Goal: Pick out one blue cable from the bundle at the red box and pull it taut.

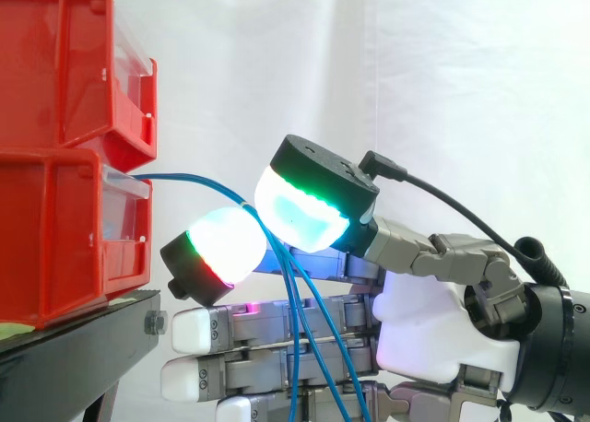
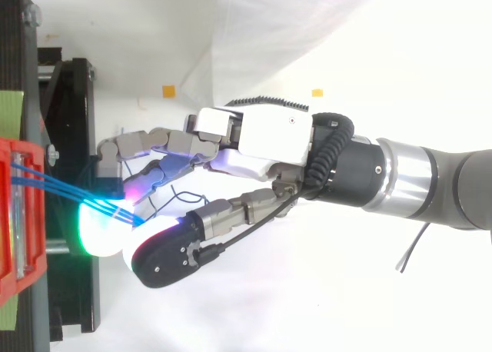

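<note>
Blue cables (image 1: 198, 179): I log them running out of the red box (image 1: 55, 238) front, straight away from it, into my hand (image 1: 433, 339) just beside it, pinched between two pads (image 1: 226, 242), possibly several strands together, other fingers straight.

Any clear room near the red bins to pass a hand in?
Free: above the hand, right of the upper red bin, before the white curtain. Crowded: between the lower red bin and the hand, where the pinched blue cables run.
</note>
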`<state>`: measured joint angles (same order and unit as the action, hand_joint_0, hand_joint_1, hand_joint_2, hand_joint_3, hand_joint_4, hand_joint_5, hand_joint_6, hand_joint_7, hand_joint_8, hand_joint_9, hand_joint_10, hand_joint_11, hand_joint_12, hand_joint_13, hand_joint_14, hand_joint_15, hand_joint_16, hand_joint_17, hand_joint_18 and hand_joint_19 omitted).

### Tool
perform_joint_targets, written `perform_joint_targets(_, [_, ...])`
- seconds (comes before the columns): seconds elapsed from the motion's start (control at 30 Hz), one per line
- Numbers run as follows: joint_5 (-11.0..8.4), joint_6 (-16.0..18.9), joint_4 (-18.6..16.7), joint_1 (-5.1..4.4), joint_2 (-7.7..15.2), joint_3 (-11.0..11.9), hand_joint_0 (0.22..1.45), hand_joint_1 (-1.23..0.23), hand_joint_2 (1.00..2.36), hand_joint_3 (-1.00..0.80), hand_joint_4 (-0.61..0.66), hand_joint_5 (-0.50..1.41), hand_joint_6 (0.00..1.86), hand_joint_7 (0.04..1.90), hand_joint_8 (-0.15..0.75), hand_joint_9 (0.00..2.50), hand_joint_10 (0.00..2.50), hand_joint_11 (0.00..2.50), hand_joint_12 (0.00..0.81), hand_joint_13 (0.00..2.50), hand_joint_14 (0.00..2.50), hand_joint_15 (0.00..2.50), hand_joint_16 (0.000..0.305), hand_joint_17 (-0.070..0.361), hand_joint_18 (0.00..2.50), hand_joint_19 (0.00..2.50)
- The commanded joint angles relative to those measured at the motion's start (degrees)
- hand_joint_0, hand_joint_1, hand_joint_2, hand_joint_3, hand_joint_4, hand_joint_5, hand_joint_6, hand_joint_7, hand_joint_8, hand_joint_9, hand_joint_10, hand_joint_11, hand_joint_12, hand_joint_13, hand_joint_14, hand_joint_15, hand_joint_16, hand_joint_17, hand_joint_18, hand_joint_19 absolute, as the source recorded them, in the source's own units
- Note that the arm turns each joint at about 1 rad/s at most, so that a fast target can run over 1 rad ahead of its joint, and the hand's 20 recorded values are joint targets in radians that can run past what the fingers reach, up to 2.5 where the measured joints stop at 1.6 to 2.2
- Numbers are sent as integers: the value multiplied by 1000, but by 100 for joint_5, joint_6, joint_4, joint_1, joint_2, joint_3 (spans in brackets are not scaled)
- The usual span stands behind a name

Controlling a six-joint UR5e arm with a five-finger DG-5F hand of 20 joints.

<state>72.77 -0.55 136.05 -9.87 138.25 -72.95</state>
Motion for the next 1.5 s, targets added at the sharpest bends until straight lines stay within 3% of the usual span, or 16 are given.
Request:
perform_joint_targets(0.0, [0, 3, 10, 3, 0, 0, 603, -619, 1011, -361, 105, -90, 533, 1345, 198, 748, 16, 397, 311, 660, 14, 317, 48, 107, 515, 614])
perform_joint_targets(0.63, [62, -6, 18, 38, 0, 0, 619, -478, 1011, -373, 100, -74, 523, 1378, 205, 809, 16, 398, 312, 710, 16, 342, 48, 108, 543, 639])
perform_joint_targets(0.97, [62, -15, 27, 65, 0, -9, 630, -564, 1016, -215, 104, -72, 500, 1422, 205, 814, 17, 410, 315, 710, 15, 350, 49, 110, 546, 640])
perform_joint_targets(1.13, [62, -15, 27, 82, 0, -9, 595, -595, 1012, -338, 113, -74, 500, 1411, 207, 810, 17, 417, 317, 712, 15, 346, 49, 109, 546, 640])
perform_joint_targets(1.27, [44, -77, 27, 82, 0, -9, 562, -469, 1006, -433, 118, -73, 500, 1411, 214, 826, 17, 418, 319, 718, 17, 351, 50, 111, 554, 644])
perform_joint_targets(1.47, [26, -279, 80, 91, 0, -9, 578, -411, 1004, -449, 108, -70, 500, 1408, 211, 841, 17, 429, 317, 734, 15, 356, 49, 111, 561, 645])
